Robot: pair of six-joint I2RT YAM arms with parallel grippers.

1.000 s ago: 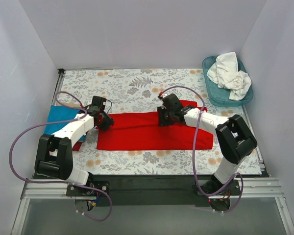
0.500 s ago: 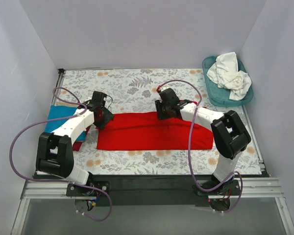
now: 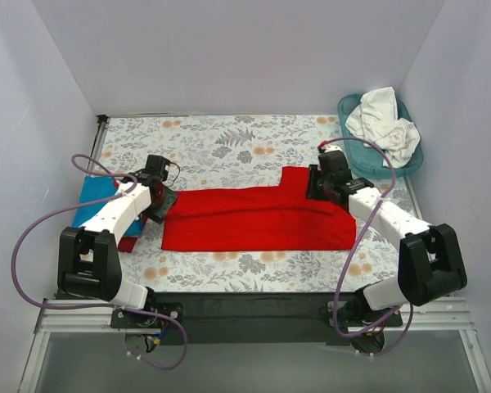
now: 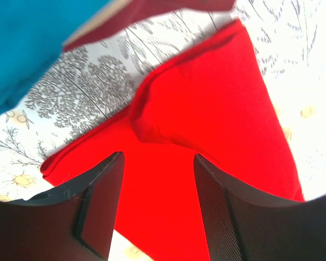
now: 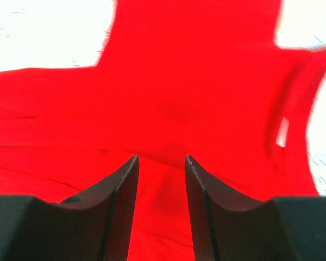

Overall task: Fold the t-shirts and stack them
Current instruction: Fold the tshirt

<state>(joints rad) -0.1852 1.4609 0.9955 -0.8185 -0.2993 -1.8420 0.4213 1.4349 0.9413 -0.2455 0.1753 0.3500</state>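
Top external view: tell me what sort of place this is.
Probably a robot test cell for laundry folding, not a home: plain white panel walls box it in, two black-and-white robot arms are bolted to a metal rail, and a bright red cloth t-shirt lies spread out.

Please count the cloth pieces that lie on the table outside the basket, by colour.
Bright red t-shirt: 1
Turquoise blue t-shirt: 1
Dark red cloth, partly under the blue one: 1
Total: 3
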